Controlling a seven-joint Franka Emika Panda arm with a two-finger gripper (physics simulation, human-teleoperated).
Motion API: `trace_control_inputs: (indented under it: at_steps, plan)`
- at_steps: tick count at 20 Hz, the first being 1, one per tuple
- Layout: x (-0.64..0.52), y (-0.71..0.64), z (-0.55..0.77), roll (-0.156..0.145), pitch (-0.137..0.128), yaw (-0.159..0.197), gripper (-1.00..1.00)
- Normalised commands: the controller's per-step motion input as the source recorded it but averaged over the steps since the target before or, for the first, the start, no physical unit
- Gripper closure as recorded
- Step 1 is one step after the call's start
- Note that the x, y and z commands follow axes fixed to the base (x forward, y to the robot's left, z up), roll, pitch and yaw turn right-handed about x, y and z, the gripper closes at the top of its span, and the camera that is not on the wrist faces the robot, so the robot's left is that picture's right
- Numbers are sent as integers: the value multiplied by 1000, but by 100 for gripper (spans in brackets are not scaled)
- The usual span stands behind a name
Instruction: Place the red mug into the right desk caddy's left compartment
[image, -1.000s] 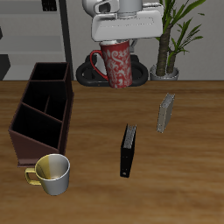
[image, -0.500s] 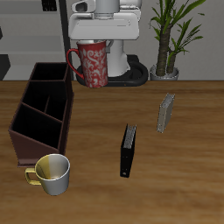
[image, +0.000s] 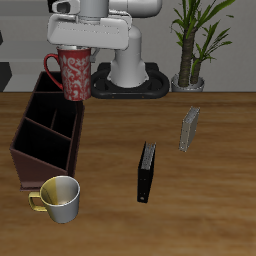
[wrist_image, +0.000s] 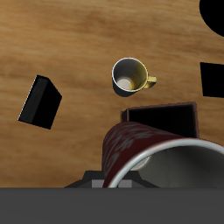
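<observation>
Red mug (image: 75, 74) hangs upright in the gripper (image: 72, 50), clamped at its rim, handle (image: 47, 66) sticking out sideways, raised above the back end of the right desk caddy (image: 48, 128). Cream mug (image: 59, 198) sits on the table just past the caddy's front end; black book (image: 147, 171) and a small grey book (image: 189, 128) stand well apart, nearer the middle. Potted plant (image: 194, 40) at the back. Versus half a second ago: mug and gripper have shifted sideways from over the robot base to over the caddy.

Wrist view: red mug (wrist_image: 149, 154) fills the foreground close under the camera, white inside showing. Caddy (wrist_image: 162, 114) just beyond it, cream mug (wrist_image: 129, 76) farther, black book (wrist_image: 40, 101) off to one side. Gripper partly visible at the bottom edge.
</observation>
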Motion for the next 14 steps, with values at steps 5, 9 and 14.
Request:
trace_control_inputs:
  at_steps: [5,9,14]
  plan:
    - [174,-589,67,-26,32,-27,100]
    - [145,-378,-114,-14,51,-6,100]
    - [124,-337,-158,30,31,13,100]
